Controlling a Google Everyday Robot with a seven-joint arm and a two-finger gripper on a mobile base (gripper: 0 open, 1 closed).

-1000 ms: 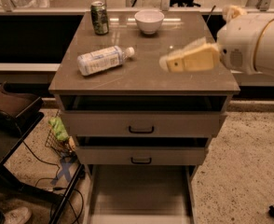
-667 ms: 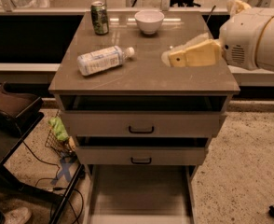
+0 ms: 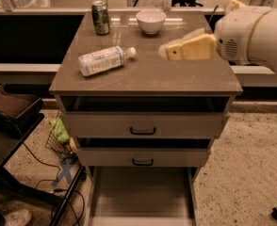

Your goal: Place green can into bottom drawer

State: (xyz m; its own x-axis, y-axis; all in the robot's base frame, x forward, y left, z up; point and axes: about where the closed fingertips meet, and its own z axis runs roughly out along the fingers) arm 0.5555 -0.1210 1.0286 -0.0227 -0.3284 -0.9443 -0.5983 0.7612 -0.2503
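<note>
The green can [image 3: 100,17] stands upright at the back left corner of the cabinet top [image 3: 143,74]. The bottom drawer [image 3: 141,194] is pulled out below, its flat floor bare. My gripper [image 3: 169,51] hovers above the right middle of the cabinet top, pointing left, well to the right of the can and holding nothing I can see. The white arm [image 3: 254,34] reaches in from the right edge.
A clear plastic bottle [image 3: 103,60] with a white label lies on its side on the left of the top. A white bowl [image 3: 150,21] stands at the back middle. Two upper drawers [image 3: 143,126] have black handles. A dark stand [image 3: 11,112] and cables are at left.
The gripper and arm have drifted slightly back and to the left above the cabinet top. The can, bottle and bowl have not moved.
</note>
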